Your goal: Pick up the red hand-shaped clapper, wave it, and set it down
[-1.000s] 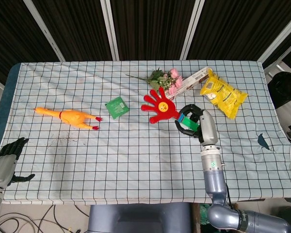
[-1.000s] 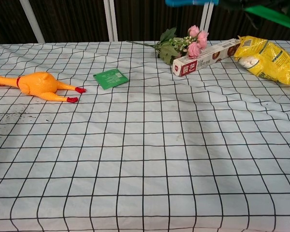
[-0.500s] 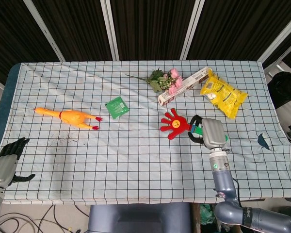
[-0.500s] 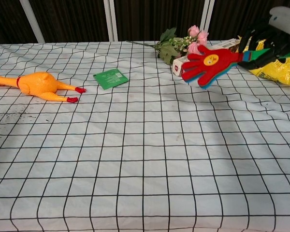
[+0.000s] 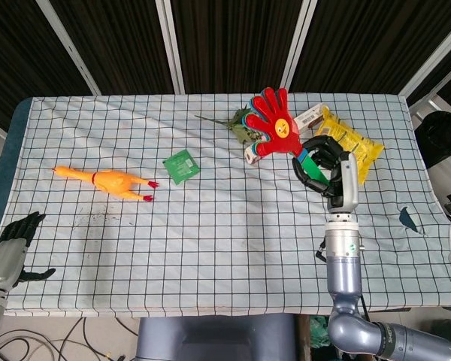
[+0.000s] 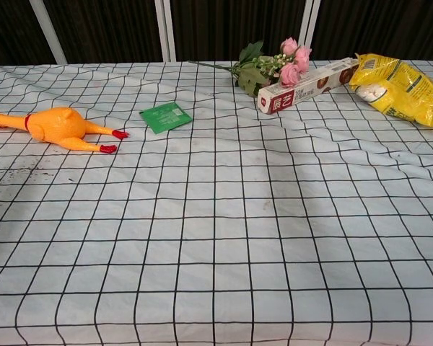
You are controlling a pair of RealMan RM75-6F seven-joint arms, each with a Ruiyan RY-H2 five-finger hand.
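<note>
Checked cloth desk (image 5: 210, 226), dark slatted wall behind.
Right hand (image 5: 327, 167) fingers gripping red clapper (image 5: 274, 122) handle, palm pointing upper left of frame; left hand (image 5: 11, 244) fingers hanging spread, holding nothing.

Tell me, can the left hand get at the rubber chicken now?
Probably yes: the left hand is open at the near-left table edge, the chicken lies apart on that side, and nothing sits between them.

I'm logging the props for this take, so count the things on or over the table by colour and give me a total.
Red: 1, clapper
Orange: 1, rubber chicken
Green: 1, packet
Pink: 1, flower bunch
Yellow: 1, snack bag
White: 1, long box
Total: 6
</note>
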